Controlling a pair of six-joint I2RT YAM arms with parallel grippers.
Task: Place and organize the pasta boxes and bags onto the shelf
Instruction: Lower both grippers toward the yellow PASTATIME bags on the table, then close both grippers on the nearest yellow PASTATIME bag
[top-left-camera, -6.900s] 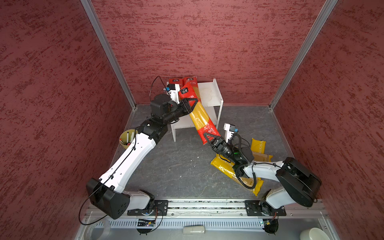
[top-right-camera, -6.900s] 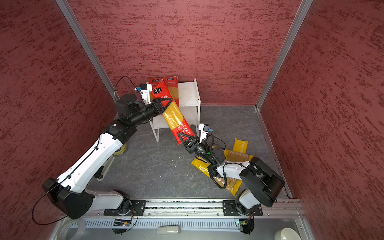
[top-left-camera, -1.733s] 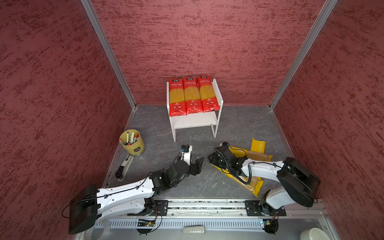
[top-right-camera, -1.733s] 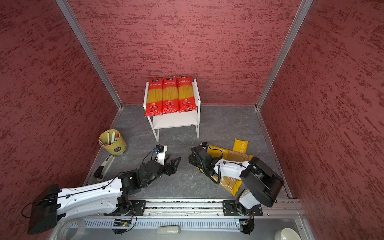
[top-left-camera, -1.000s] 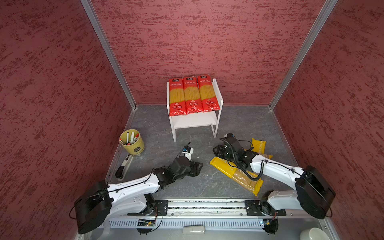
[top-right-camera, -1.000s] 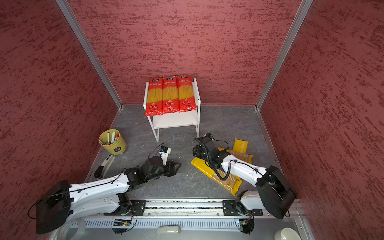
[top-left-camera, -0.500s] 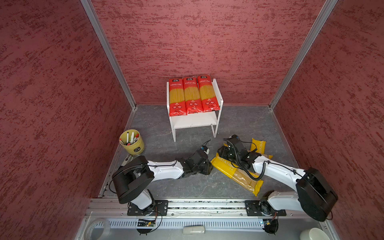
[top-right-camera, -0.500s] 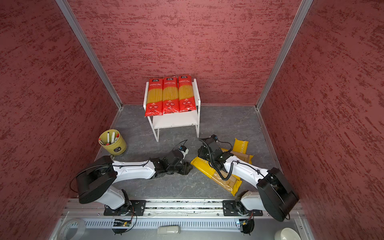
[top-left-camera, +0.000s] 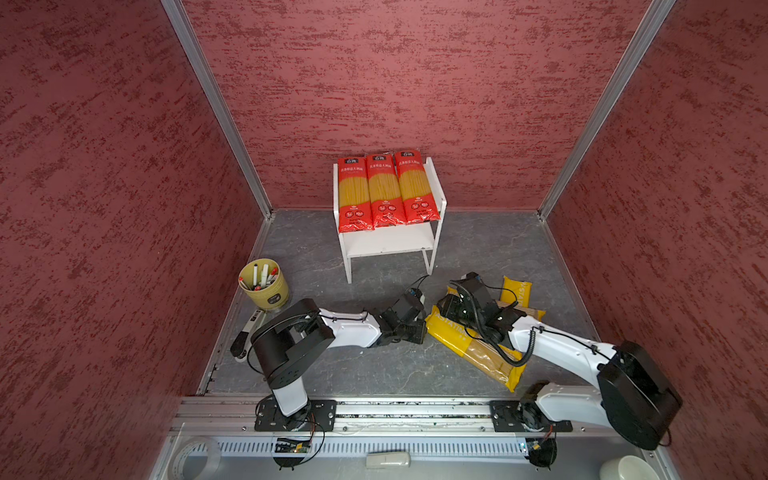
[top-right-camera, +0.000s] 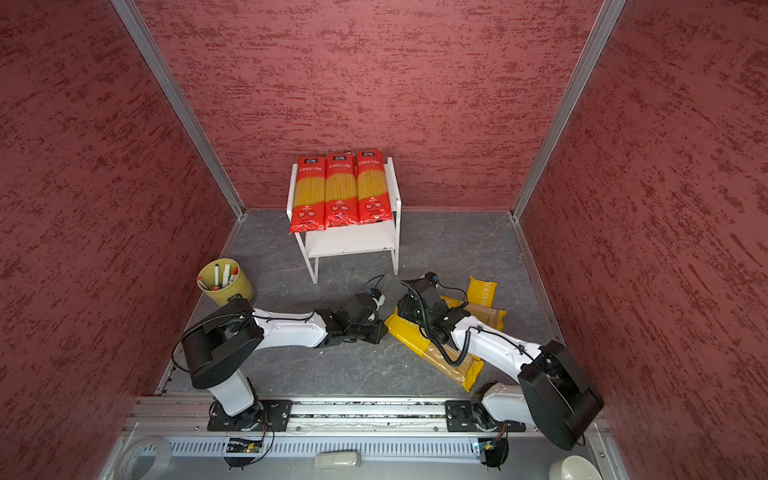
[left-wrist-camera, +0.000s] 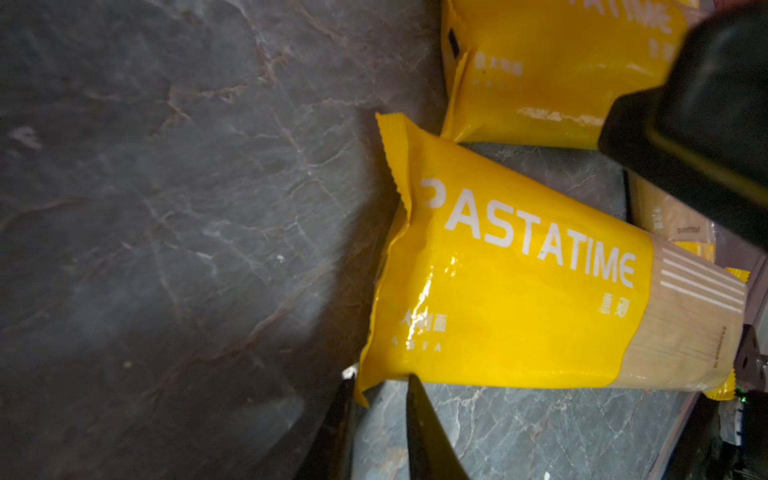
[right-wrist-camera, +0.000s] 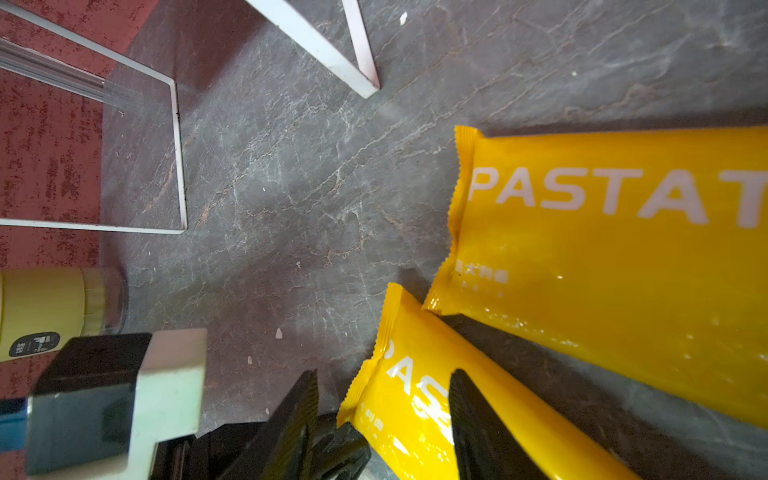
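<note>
The job looks about half done. Three red packs (top-left-camera: 386, 189) lie side by side on top of the shelf (top-left-camera: 441, 199), in the upper middle of both top views. Its lower board (top-left-camera: 388, 243) is bare.

Three yellow packs (top-left-camera: 515, 291) lie on the floor (top-left-camera: 374, 374) at the lower right. The left pincer (left-wrist-camera: 380, 382) pinches a corner of the front yellow pack (left-wrist-camera: 498, 291). The right pincer (right-wrist-camera: 382, 374) hovers part open above the packs, around nothing.

White letters on the yellow packs say PASTATIME. The red packs have Chinese writing, too small to read.

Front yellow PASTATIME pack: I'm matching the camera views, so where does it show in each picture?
In both top views: front yellow pack lies diagonally on the floor, right of centre, between the arms.
Left wrist: mid-picture, logo readable.
Right wrist: nearer of two packs, below the part-open right gripper.
Landmark: left gripper pinching its corner.
</note>
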